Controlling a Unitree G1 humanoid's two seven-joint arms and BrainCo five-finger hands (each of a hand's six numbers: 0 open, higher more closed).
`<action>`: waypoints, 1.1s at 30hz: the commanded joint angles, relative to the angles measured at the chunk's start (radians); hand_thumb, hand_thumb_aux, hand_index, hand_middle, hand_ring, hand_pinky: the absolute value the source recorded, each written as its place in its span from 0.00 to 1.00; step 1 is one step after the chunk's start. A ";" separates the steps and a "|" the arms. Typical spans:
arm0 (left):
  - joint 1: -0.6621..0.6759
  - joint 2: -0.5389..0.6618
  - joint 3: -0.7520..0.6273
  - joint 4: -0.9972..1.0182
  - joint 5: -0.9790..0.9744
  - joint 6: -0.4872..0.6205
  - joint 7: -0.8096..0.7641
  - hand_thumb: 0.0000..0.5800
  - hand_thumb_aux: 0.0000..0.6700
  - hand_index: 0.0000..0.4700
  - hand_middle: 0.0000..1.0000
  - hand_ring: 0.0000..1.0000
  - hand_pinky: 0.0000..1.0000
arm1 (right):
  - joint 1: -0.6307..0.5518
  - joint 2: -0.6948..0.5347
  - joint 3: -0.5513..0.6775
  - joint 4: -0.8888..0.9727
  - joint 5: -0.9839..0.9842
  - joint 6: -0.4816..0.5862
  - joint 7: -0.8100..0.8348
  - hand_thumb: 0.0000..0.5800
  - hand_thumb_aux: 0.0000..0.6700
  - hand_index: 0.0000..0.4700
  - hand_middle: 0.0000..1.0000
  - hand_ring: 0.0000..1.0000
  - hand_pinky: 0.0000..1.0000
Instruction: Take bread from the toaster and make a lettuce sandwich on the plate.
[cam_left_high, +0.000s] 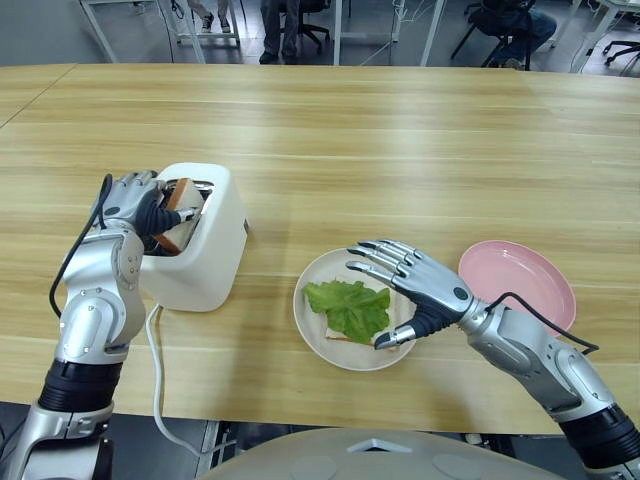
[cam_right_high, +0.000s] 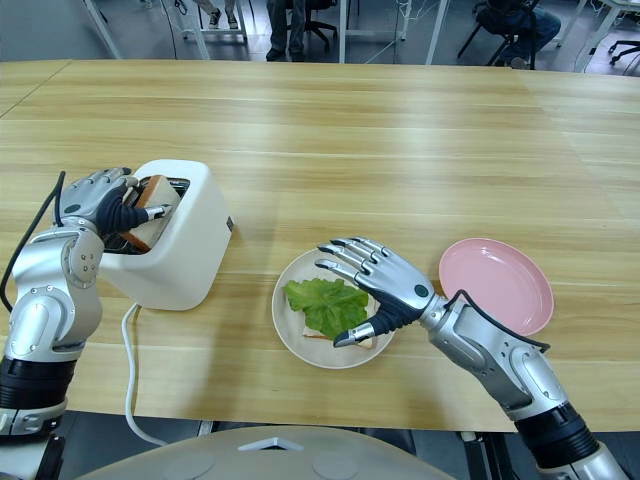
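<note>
The sandwich looks about half made: a green lettuce leaf (cam_left_high: 348, 305) lies on a bread slice (cam_left_high: 333, 334) on the round cream plate (cam_left_high: 305, 318) on the wooden table (cam_left_high: 350, 150). The right hand (cam_left_high: 425, 285) hovers over it, fingers spread, holding nothing. The top slice remains: the left hand (cam_left_high: 135, 200) curls around the browned toast slice (cam_left_high: 183, 193) in the white toaster (cam_left_high: 205, 255); no writing is legible.

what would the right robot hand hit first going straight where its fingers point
Likely the white plastic toaster; the right robot hand seems to point above the green lettuce leaf, though depth is unclear.
</note>
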 joint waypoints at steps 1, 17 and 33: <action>0.026 0.002 -0.027 0.028 -0.021 0.004 -0.030 1.00 1.00 0.98 0.00 0.00 0.00 | 0.016 0.020 -0.028 -0.035 0.024 0.010 0.019 0.00 0.00 0.00 0.00 0.00 0.00; -0.048 -0.054 0.067 -0.064 -0.205 -0.084 0.212 1.00 1.00 0.98 1.00 1.00 1.00 | 0.028 0.065 -0.099 0.001 0.055 -0.001 -0.013 0.00 0.00 0.00 0.00 0.00 0.00; -0.173 0.084 0.125 -0.126 -0.479 -0.315 0.165 1.00 1.00 0.98 1.00 1.00 1.00 | 0.022 0.085 -0.237 0.075 -0.024 -0.117 -0.234 0.00 0.00 0.00 0.00 0.00 0.00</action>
